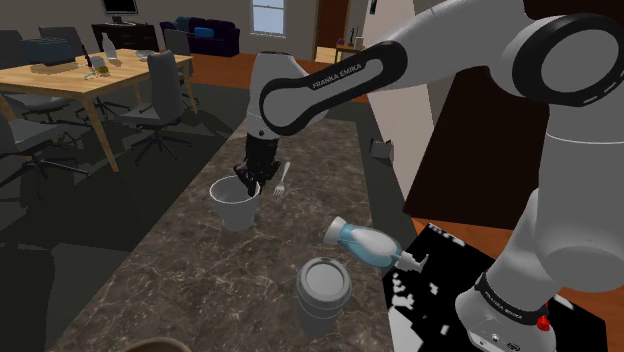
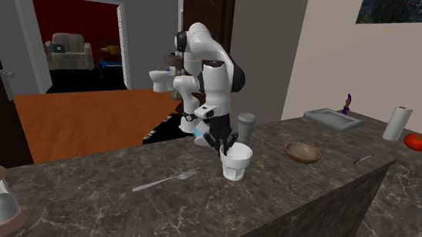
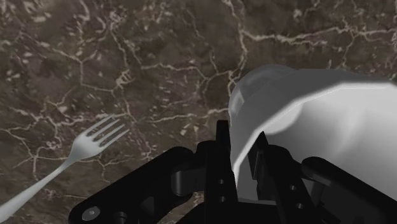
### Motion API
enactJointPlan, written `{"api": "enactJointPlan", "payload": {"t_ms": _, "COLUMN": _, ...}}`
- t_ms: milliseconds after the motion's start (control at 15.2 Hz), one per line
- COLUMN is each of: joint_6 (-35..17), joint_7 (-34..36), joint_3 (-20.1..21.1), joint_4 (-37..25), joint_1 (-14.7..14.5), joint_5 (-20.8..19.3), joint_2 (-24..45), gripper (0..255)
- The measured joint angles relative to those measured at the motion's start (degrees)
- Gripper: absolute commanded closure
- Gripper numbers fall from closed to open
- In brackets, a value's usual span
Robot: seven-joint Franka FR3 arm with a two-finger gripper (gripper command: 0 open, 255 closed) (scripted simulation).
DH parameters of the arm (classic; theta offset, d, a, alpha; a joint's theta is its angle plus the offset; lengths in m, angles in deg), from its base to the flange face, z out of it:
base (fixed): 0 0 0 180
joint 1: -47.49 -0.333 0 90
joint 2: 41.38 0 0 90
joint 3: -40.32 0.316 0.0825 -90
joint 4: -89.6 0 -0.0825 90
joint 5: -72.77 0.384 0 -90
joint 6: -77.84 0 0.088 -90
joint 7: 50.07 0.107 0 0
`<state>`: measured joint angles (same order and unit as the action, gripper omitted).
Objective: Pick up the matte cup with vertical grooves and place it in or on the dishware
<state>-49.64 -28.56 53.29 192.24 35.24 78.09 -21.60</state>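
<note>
Cup stands on the tabletop near the fork, and the fingers pinch its rim, one inside, one outside. The grasp looks made. Next should be a straight lift, then a carry away from the fork to the bowl.

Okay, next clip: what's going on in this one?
The Franka arm's black gripper is down at the white cup. Its fingers are closed over the cup's wall, one inside the rim and one outside. The cup looks to be sitting on the dark marble counter, not yet lifted. A fork lies just beside it, and the brown bowl sits further along the counter.
</note>
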Motion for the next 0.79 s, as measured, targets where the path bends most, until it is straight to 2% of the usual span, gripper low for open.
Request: {"api": "enactJointPlan", "payload": {"t_ms": 792, "joint_6": 8.0, "joint_7": 0.8, "joint_3": 0.2, "joint_4": -4.8, "joint_1": 0.2, "joint_5": 0.2, "joint_2": -3.3, "gripper": 255}}
